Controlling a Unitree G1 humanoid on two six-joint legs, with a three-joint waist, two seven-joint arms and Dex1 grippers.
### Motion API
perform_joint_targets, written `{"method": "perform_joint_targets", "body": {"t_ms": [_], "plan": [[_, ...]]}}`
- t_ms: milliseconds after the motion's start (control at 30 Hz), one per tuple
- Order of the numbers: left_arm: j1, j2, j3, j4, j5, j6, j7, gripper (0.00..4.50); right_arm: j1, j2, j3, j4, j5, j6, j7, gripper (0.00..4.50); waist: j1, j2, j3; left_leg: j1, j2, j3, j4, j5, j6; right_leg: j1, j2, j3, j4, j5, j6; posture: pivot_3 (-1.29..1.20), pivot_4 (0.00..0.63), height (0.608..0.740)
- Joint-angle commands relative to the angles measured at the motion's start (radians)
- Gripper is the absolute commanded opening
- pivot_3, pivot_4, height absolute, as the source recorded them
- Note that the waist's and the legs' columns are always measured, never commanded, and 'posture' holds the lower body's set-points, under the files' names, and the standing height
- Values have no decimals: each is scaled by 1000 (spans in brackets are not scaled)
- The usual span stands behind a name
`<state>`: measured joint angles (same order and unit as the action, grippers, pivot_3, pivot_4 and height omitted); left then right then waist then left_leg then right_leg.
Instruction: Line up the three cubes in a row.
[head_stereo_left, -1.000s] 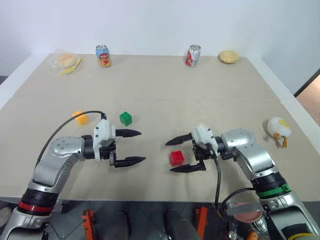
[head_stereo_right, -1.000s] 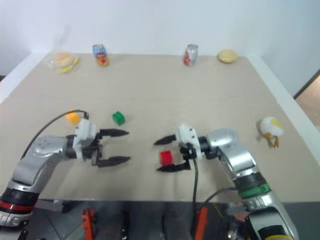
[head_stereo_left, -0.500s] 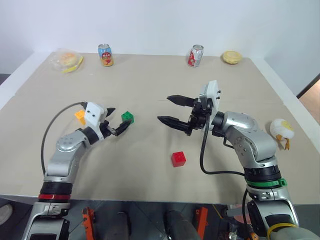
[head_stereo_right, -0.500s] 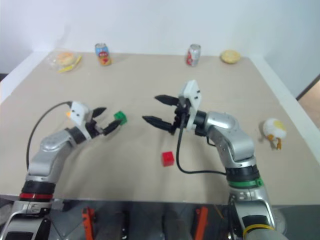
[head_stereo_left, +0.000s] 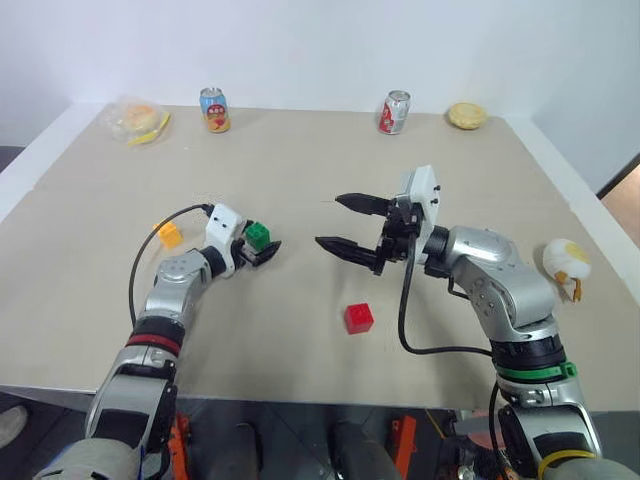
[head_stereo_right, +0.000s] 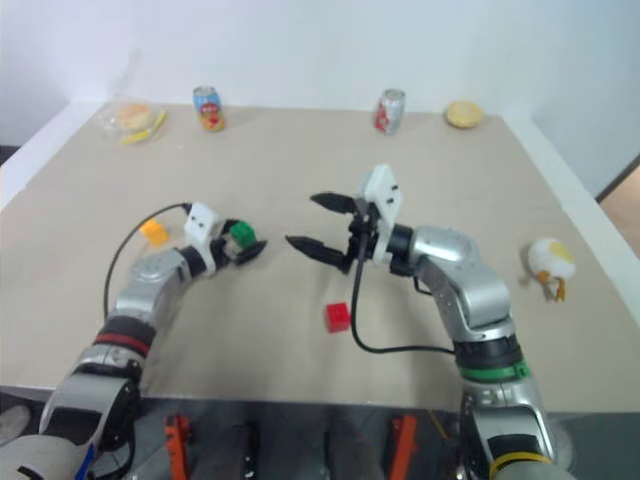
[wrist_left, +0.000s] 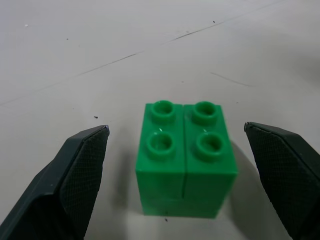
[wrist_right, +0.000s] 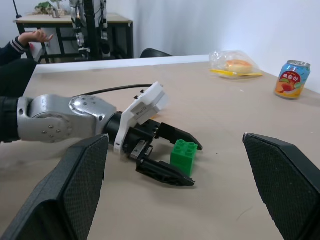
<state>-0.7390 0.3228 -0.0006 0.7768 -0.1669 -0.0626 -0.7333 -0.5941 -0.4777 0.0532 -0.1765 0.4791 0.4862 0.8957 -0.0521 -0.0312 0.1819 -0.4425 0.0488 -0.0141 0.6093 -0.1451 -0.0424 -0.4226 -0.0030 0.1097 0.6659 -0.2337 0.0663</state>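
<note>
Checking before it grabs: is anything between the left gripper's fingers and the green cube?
Nothing visible. The green cube sits on bare table between the left gripper's open fingers, with a gap on each side and no contact yet.

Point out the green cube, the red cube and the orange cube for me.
green cube (wrist_left: 186, 150), left wrist view, on its studded top face.
red cube (head_stereo_left: 358, 318), left eye view, on its top face.
orange cube (head_stereo_left: 169, 235), left eye view, middle of the block.
</note>
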Motion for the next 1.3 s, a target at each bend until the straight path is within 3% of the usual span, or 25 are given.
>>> {"method": "perform_joint_targets", "body": {"t_ms": [33,200,267,433,667,1000,1300], "plan": [[-28,-2,7,30,9,-40,-22,3643,4,-16,-28,-59,21,0,-3,4500,1,0,0,0,0,0,0,0,0,0,0,0,0,0,0,0,150,733],[-32,-3,10,32,5,-55,-59,1914,8,-20,-34,-62,25,1,-13,4500,2,0,0,0,0,0,0,0,0,0,0,0,0,1,0,0,150,733],[-1,6,-6,-54,-23,-48,-151,1383,12,-25,-40,-70,39,10,-6,4500,2,0,0,0,0,0,0,0,0,0,0,0,0,1,0,0,150,733],[123,47,-32,-338,-130,39,-377,1384,44,-82,-54,-115,89,49,53,4500,3,0,0,0,0,0,-1,0,-1,0,0,0,0,0,-1,0,150,733],[309,204,-158,-653,-129,121,-581,1384,100,-240,-50,-133,118,85,183,4500,3,0,0,2,1,-1,-3,0,-1,0,0,-1,0,-3,-6,0,150,733],[295,177,-229,-709,-99,153,-552,1384,138,-271,-36,-169,99,84,190,4500,4,0,0,2,1,1,3,0,0,1,-1,0,0,-2,-6,0,150,733],[260,149,-275,-643,-72,142,-577,1384,170,-290,-46,-191,97,91,173,4500,4,0,0,1,1,1,2,0,0,0,0,0,0,-2,-6,0,150,733]]}}
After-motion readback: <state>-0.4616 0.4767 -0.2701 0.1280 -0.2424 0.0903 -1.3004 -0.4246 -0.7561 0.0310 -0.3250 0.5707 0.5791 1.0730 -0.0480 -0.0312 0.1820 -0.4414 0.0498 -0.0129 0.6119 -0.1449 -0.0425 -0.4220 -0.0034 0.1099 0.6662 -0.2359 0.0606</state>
